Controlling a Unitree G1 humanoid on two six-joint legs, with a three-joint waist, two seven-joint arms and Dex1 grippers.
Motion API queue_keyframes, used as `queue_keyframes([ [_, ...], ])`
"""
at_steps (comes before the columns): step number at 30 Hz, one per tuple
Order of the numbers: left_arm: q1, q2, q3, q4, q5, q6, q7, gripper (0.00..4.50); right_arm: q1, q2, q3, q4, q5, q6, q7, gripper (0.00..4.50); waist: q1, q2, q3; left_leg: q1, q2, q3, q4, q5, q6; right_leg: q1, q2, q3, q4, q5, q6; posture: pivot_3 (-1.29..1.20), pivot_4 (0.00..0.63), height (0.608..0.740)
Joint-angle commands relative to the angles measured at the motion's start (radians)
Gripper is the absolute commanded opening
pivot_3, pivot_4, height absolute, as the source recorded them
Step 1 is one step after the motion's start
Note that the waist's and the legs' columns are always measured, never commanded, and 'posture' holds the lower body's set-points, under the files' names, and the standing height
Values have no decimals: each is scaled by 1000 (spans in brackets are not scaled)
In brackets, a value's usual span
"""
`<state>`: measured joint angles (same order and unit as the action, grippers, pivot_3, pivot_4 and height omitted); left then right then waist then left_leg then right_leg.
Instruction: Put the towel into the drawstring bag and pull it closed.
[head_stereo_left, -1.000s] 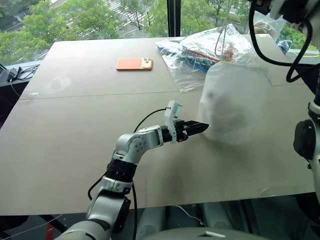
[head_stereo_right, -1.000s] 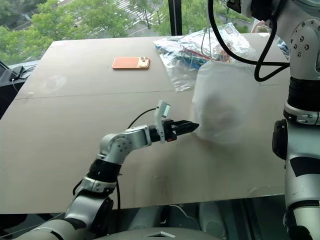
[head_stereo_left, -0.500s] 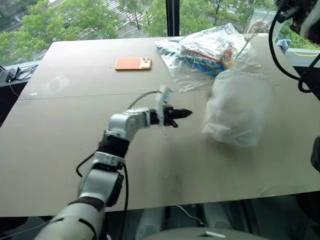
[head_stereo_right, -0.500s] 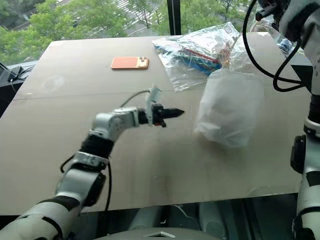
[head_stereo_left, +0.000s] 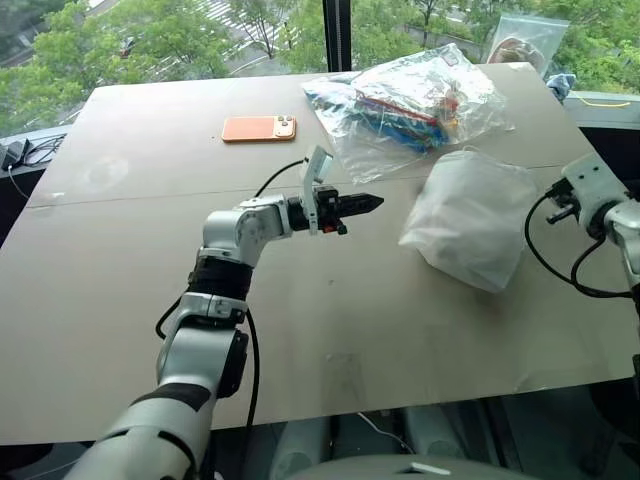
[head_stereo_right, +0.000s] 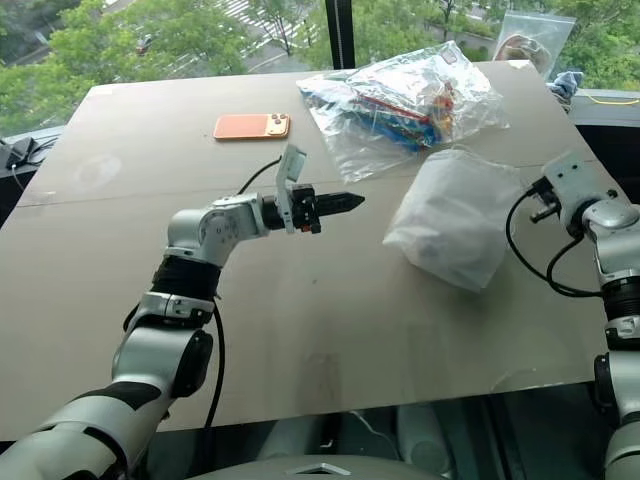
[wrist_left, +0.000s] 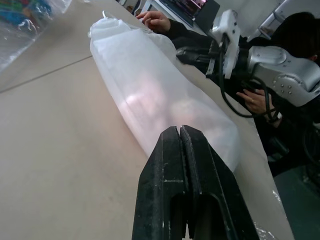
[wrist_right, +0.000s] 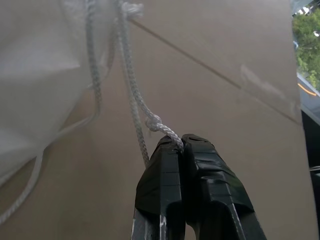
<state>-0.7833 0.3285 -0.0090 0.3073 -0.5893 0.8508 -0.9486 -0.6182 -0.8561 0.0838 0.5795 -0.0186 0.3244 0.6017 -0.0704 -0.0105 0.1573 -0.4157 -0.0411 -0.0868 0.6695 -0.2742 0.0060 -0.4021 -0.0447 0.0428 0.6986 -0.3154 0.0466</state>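
The drawstring bag lies on its side on the table, bulging, just in front of a clear plastic bag full of colourful items. A pale pinkish shape shows faintly through the bag's thin fabric in the left wrist view; it may be the towel, but I cannot tell. The left gripper hovers above the table with its black fingers pressed together on nothing, pointing level toward the bag and apart from it. The right gripper is at the table's right edge, beside the bag, with its fingers pinched on the bag's white cord just past a small knot; the cord runs from there back to the bag's gathered end. An orange phone lies flat at the far side of the table, well apart from the bag. A person's hand rests at the table edge beyond the bag.
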Motion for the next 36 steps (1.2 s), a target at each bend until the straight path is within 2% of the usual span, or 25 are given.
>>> queue_keyframes([
  [1,102,33,69,-190,-61,92,72,23,129,-52,-13,-371,172,237,250,0,0,2,-1,1,0,1,0,0,0,0,0,1,1,0,0,0,150,740],
  [3,155,57,103,-231,-71,118,106,23,166,-24,-56,-614,358,411,323,0,-5,1,-1,3,3,-1,0,0,0,4,2,0,0,0,0,0,150,740],
  [5,185,75,139,-249,-86,139,137,23,149,26,-70,-753,453,522,317,0,-11,1,-1,5,8,-2,2,0,0,5,9,2,0,1,-3,0,150,740],
  [10,246,134,231,-311,-148,211,178,23,25,287,-44,-902,597,705,189,0,8,1,-1,10,8,-4,3,0,0,9,9,1,1,6,-3,0,150,740],
  [15,326,187,240,-445,-254,337,166,23,52,241,-62,-1001,658,809,194,0,55,1,-1,9,5,-10,2,0,-2,10,4,-1,-3,6,-3,0,150,740],
  [17,372,176,199,-520,-281,377,184,23,109,162,-101,-1068,715,867,229,0,65,1,-1,0,1,-14,4,1,-2,4,1,-4,-3,6,-2,0,150,740],
  [21,414,120,99,-547,-253,398,251,23,215,45,-178,-1181,783,920,234,0,73,1,-1,0,-3,-16,4,1,-2,5,-2,-6,-4,6,-2,0,150,740],
  [24,393,54,26,-467,-164,314,311,23,275,2,-220,-1247,819,944,205,0,67,1,-1,1,-2,-15,4,1,-1,7,0,-5,-4,6,-2,0,150,740],
  [28,252,-133,65,-235,-77,162,456,23,377,-4,-304,-1342,877,980,152,0,67,0,-1,3,0,-15,5,0,0,9,2,-6,-2,6,-2,0,150,740],
  [30,162,-189,139,-114,-76,94,505,23,421,-3,-380,-1379,922,999,126,0,69,0,-1,1,0,-15,9,0,0,10,3,-6,-2,6,-2,0,150,740],
  [33,17,-193,268,78,-102,2,540,23,456,10,-505,-1403,990,1014,75,0,56,-3,0,0,0,-13,11,0,0,9,3,-7,-2,6,-1,0,150,740],
  [36,-94,-117,318,254,-73,-50,514,23,445,46,-598,-1369,1054,1002,6,0,52,-3,0,2,0,-11,11,0,0,9,4,-5,-1,7,-1,0,150,740],
])
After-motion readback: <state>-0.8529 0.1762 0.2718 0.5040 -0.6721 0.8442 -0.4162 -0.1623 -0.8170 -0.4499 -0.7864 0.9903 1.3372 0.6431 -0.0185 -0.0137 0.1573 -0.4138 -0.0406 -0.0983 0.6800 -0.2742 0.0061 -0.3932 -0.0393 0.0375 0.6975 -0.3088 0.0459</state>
